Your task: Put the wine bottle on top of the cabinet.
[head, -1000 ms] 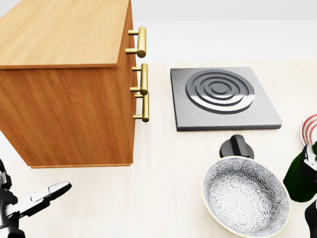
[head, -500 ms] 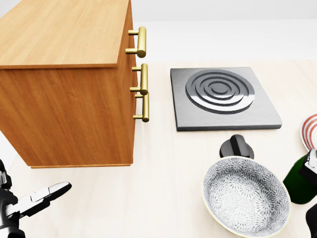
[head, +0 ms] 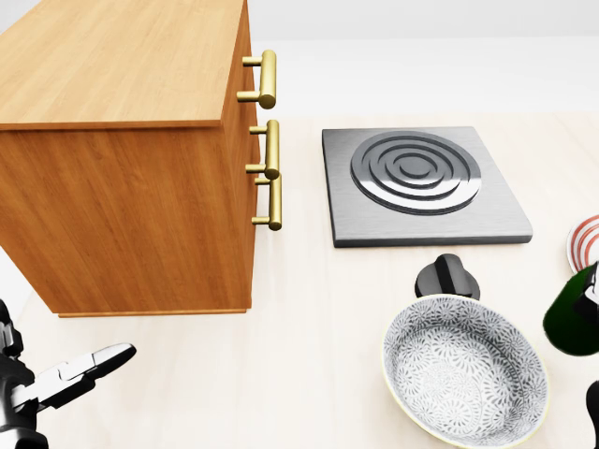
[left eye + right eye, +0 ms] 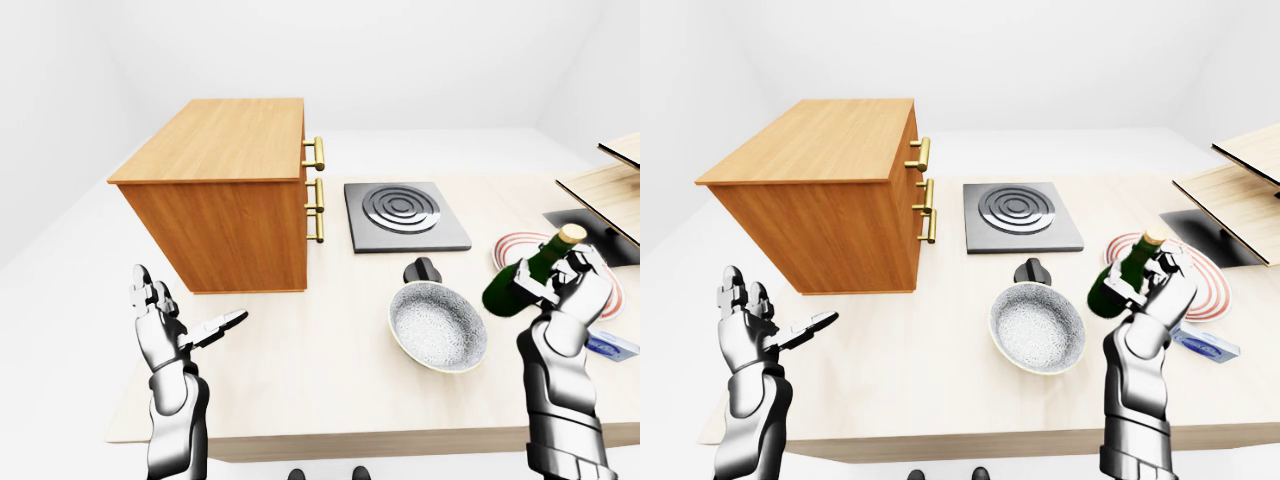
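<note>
Gripping the wine bottle (image 4: 526, 278) with its fingers wrapped round the dark green body, the right hand (image 4: 570, 290) holds it off the pale surface (image 4: 300, 350), tilted so the gold-capped neck points up and to the right in the left-eye view. The bottle hangs at the right of that view, above the edge of the red-striped plate (image 4: 1205, 280) and just right of the speckled bowl (image 4: 438, 325) — well apart from the cabinet (image 4: 225, 195).

The cabinet stands at the left of the surface, its wooden top bare, its brass handles (image 3: 269, 79) facing the square stove plate (image 3: 421, 182) with concentric rings. A black knob (image 3: 447, 276) lies between the stove plate and the bowl. A small blue box (image 4: 1205, 345) lies at the right, beside the plate.

The left hand (image 4: 170, 330) is released — fingers spread, one stretched out toward the right, grasping nothing — and hovers low at the left, below the cabinet in the eye views.
</note>
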Available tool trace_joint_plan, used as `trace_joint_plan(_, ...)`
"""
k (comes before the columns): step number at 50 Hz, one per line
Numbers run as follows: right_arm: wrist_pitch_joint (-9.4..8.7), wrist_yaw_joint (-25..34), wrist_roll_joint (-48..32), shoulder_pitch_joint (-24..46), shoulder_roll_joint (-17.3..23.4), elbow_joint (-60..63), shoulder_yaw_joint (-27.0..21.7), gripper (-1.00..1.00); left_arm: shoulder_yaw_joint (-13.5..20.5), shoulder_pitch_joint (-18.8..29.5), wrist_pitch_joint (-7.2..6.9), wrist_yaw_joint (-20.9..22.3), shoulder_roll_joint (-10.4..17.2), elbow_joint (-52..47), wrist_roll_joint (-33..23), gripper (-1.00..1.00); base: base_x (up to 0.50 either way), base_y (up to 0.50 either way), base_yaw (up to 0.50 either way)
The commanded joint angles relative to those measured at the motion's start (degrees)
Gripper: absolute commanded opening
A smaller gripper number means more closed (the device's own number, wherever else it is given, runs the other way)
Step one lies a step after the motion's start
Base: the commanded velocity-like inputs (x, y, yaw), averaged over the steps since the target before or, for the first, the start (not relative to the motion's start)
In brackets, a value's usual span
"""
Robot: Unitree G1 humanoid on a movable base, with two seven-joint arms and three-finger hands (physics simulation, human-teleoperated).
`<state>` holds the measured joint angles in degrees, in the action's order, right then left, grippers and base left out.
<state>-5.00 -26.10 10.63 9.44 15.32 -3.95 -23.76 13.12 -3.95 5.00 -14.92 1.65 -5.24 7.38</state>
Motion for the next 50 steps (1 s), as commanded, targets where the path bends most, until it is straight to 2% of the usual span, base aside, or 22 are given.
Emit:
trace_joint_plan(1,0.0,0.4,-1.1,0.8,0.1,5.0,-0.8,-1.0,-0.1,0.0,0.0,0.0,0.0,-0.1,-0.1,1.0,0.0,0.0,0.0)
trace_joint_plan(15,0.0,1.2,-0.6,2.0,0.9,12.1,-1.1,-1.0,0.0,-0.1,0.0,0.0,0.0,-0.2,0.0,1.0,0.0,0.0,0.0)
trace_joint_plan(23,0.0,3.2,-1.2,6.6,2.1,19.9,0.7,-1.0,0.0,-0.1,0.0,0.0,0.0,-0.2,0.0,1.0,0.0,0.0,0.0)
trace_joint_plan(28,0.0,5.2,-1.5,13.5,4.3,20.4,2.9,-1.0,0.1,0.1,0.0,0.0,0.0,0.1,0.2,1.0,0.0,0.0,0.0)
trace_joint_plan(34,0.0,6.4,-2.3,19.2,5.1,18.1,5.4,-1.0,0.1,0.1,0.0,0.1,0.1,0.3,0.3,1.0,0.0,0.0,0.0)
trace_joint_plan(41,0.0,9.6,-2.6,29.7,5.6,11.8,9.0,-1.0,0.2,0.2,0.0,0.1,0.1,0.4,0.6,1.0,0.0,0.0,0.0)
trace_joint_plan(50,0.0,13.1,-5.3,47.1,5.9,-2.4,13.7,-1.0,0.1,0.0,0.0,0.0,0.0,0.2,0.3,1.0,0.0,0.0,0.0)
